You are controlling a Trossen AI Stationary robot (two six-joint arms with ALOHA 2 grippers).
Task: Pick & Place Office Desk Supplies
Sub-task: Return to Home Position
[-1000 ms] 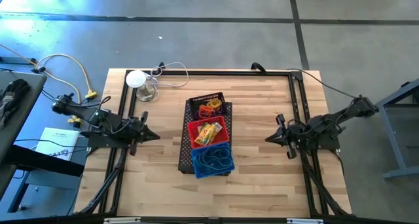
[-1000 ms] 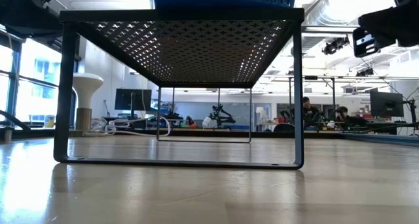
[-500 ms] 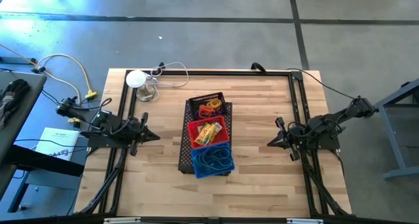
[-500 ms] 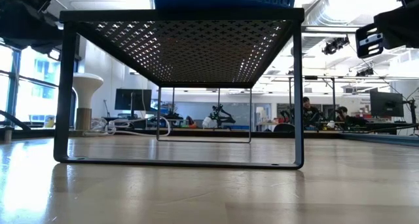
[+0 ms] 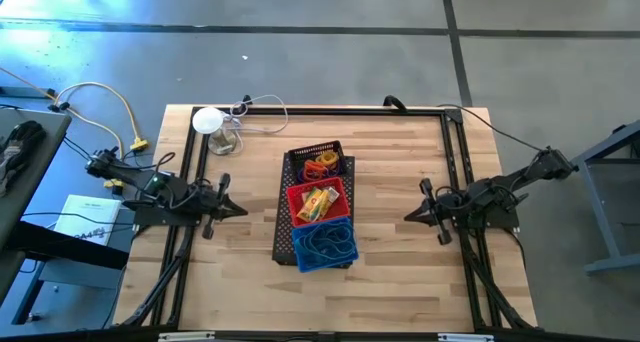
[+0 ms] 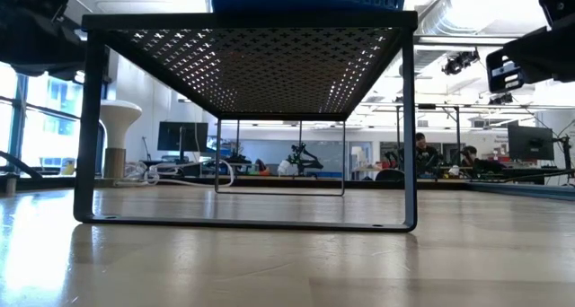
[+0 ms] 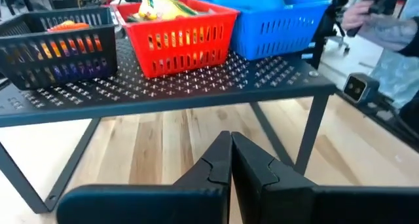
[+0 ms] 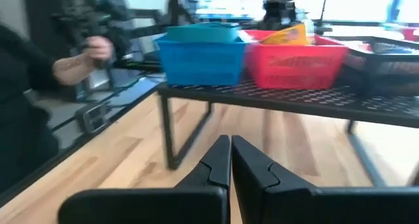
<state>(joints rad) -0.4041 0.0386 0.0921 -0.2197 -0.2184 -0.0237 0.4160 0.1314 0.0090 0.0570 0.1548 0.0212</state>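
Wood-plank table (image 5: 400, 152): perforated metal shelf (image 7: 196, 86) bearing slatted black bin (image 7: 39, 27), red bin (image 7: 190, 44), blue bin (image 7: 281, 27). Flanking shelf: left gripper (image 5: 236, 209), right gripper (image 5: 410, 214), jaws closed, empty.

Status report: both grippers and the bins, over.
Grippers shut, empty: left gripper, right gripper, flanking shelf. On it: black bin, red bin, blue bin. Nothing in the way.
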